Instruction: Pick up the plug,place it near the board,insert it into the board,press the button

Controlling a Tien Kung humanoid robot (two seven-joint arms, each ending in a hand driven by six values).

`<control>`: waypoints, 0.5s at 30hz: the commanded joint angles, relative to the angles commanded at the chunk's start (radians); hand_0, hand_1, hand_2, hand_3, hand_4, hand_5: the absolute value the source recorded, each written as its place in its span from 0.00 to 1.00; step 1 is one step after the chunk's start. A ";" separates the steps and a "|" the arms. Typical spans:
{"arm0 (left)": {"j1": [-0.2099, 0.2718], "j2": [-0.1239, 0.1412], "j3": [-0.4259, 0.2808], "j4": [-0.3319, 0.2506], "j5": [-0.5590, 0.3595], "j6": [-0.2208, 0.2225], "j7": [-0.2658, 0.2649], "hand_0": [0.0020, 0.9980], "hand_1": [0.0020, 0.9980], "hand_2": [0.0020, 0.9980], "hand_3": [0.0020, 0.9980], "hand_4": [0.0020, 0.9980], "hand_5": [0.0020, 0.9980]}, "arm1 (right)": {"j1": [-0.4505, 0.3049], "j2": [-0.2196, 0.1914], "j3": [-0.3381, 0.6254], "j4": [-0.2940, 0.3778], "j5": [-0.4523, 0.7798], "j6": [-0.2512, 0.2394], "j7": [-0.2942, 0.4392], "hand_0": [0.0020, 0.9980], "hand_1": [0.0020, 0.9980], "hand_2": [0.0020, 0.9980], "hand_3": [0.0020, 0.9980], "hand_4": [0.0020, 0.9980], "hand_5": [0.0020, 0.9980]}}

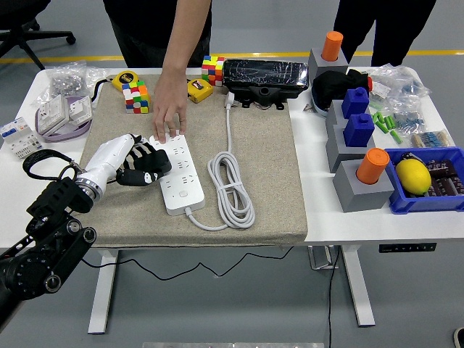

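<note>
The white rectangular power strip (177, 174) lies on a beige fabric mat (268, 159) covering the left and middle of the white table (362, 221). Its white cable (230, 190) runs from the near end into a loose coil beside it on the right, then stretches straight toward the far edge, where the white plug (230, 98) lies on the mat, well apart from the strip and just in front of a black machine wrapped in clear film (264, 76).

The robot's left hand (141, 167), white-backed with black fingers, rests against the strip's left side; its fingers are loosely curled over the strip's edge and grasp a black plug. A person standing at the far side presses a hand (168, 109) down on the strip's far end.

Around the mat: two multicoloured puzzle cubes (135, 96), a yellow tape measure (125, 77), bagged small parts (69, 76) and white sockets (58, 112) at the left. On the right stand grey blocks with orange cylinders (373, 165) and blue pegs (359, 128), and a blue plastic bin (451, 199) holding a yellow lemon (413, 176).

No writing is legible.
</note>
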 joint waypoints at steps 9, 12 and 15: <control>0.005 0.009 -0.073 -0.072 -0.001 0.026 -0.015 0.24 0.37 0.43 0.49 0.77 0.11 | -0.005 0.002 0.000 0.000 0.000 0.000 0.000 0.82 0.76 0.75 0.79 1.00 1.00; 0.003 0.013 -0.090 -0.070 0.005 0.029 -0.015 0.24 0.37 0.42 0.49 0.76 0.11 | -0.004 0.002 0.000 0.000 0.000 0.000 0.001 0.82 0.76 0.75 0.79 1.00 1.00; 0.000 0.016 -0.106 -0.043 0.042 0.030 -0.006 0.24 0.37 0.42 0.49 0.76 0.11 | -0.001 0.002 -0.001 0.000 0.001 0.000 0.002 0.82 0.76 0.75 0.79 1.00 1.00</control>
